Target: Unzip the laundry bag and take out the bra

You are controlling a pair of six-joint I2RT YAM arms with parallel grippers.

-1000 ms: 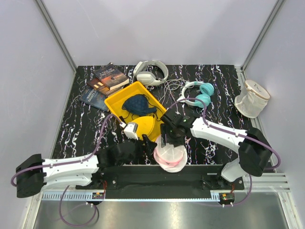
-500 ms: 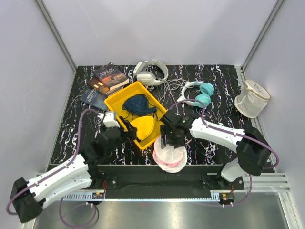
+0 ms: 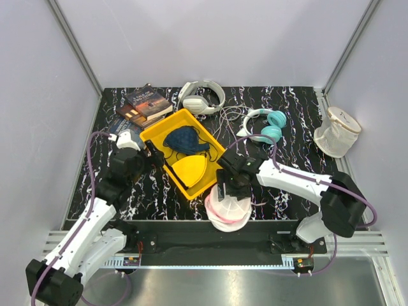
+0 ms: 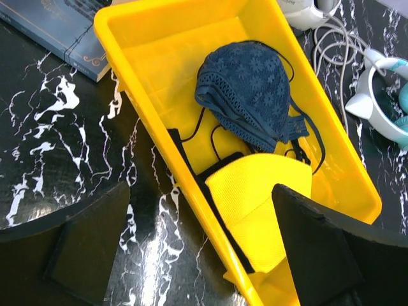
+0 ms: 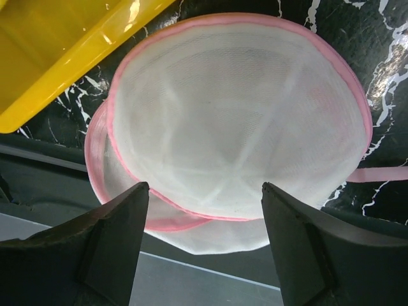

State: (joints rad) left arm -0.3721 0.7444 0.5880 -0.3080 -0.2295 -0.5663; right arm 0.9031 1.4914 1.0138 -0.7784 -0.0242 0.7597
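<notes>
I judge the job to be at its last step, since the bra (image 4: 252,95) is not in the laundry bag (image 5: 242,121) at all: it lies bunched in the far half of the yellow tray (image 4: 166,64), left of centre on the desk (image 4: 57,146), its thin black straps trailing toward the yellow bra (image 4: 255,197) in the tray's near half. The left pincer (image 4: 201,210) hangs by the tray's left edge with its 2 fingers spread wide and nothing between them. The laundry bag sits at the near edge of the desk, just right of the tray's near corner. From the right wrist view I see 2 pink rims offset from each other, which I read as the lid unzipped and slid aside, and the mesh shows nothing dark inside. The right pincer (image 5: 204,191) hovers directly above the bag with its jaws apart, clamped on nothing. What I would do next is simple: lift both arms straight up and back so that neither finger drags a strap or the mesh, and leave the bra where it lies.
</notes>
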